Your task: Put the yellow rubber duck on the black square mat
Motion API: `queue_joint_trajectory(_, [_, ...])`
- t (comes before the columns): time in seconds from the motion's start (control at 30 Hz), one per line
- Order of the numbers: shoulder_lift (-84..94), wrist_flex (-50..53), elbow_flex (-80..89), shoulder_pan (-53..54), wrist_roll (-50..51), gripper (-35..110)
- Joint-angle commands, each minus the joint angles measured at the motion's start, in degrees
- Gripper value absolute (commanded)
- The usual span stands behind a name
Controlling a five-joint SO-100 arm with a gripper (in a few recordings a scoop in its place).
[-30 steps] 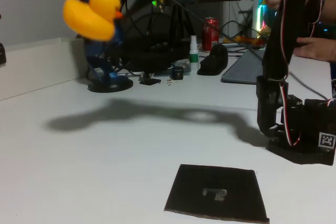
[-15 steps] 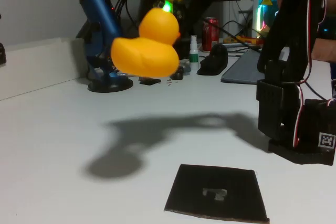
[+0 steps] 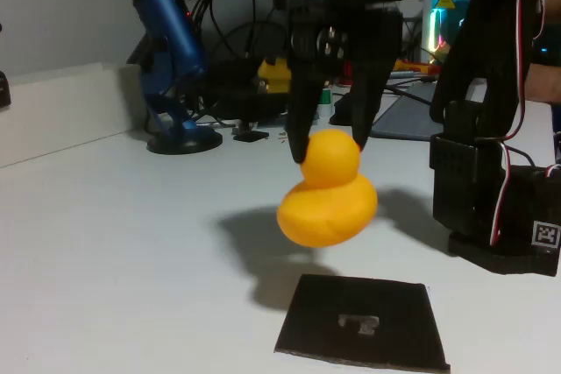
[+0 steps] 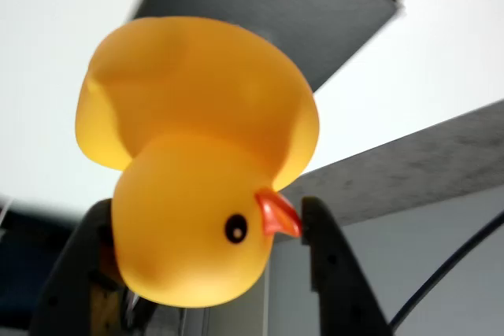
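The small glossy yellow rubber duck (image 3: 329, 188) is hanging in the air, pinched by its head between the black two-finger end effector (image 3: 330, 142), above and just behind the thin black square mat (image 3: 359, 321) on the white counter (image 3: 114, 251).

Risk, as I judge it: the grip is sitting only on the rounded, slick head, so the duck may be slipping or swinging out, and a release here would be dropping it short of the mat's far edge, or letting it bounce and roll off.

The fixed view is giving height above the mat and the pale mark at its centre. The wrist view is giving the orange beak (image 4: 277, 214), dark eye and fingers (image 4: 335, 273) flanking the head, with the mat (image 4: 315, 13) beyond the body.
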Motion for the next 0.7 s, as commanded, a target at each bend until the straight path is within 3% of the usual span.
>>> queue_joint_trajectory(0.0, [0.35, 3.52, 1.76, -1.85, -1.58, 11])
queue_joint_trajectory(0.27, [-10.02, 3.43, 1.58, -2.11, -4.92, 11])
queue_joint_trajectory(0.5, [-10.72, -1.23, 2.29, -15.82, -5.01, 11])
queue_joint_trajectory(0.67, [-10.63, -1.23, 2.37, -16.35, -4.92, 11])
